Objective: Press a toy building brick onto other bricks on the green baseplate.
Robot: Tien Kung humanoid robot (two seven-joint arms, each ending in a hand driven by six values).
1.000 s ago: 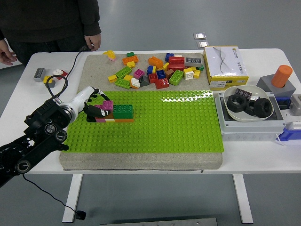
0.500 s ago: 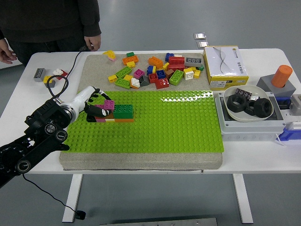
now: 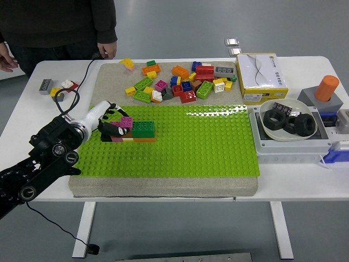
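Observation:
A green baseplate [image 3: 196, 142] lies on a grey mat in the middle of the table. At its left end stands a small stack: a dark green brick [image 3: 143, 127] on an orange brick [image 3: 143, 139], with a magenta brick [image 3: 126, 121] at its left. My left hand [image 3: 113, 124] comes in from the lower left, fingers curled around the magenta brick, which sits against the stack. The right arm is out of sight.
Several loose bricks [image 3: 180, 82] lie on the mat behind the baseplate. A yellow-white box [image 3: 260, 76] and a grey bin with black rings [image 3: 286, 123] stand at right. A person stands at the far left side, one hand [image 3: 108, 49] near the table edge.
Nothing has visibly moved.

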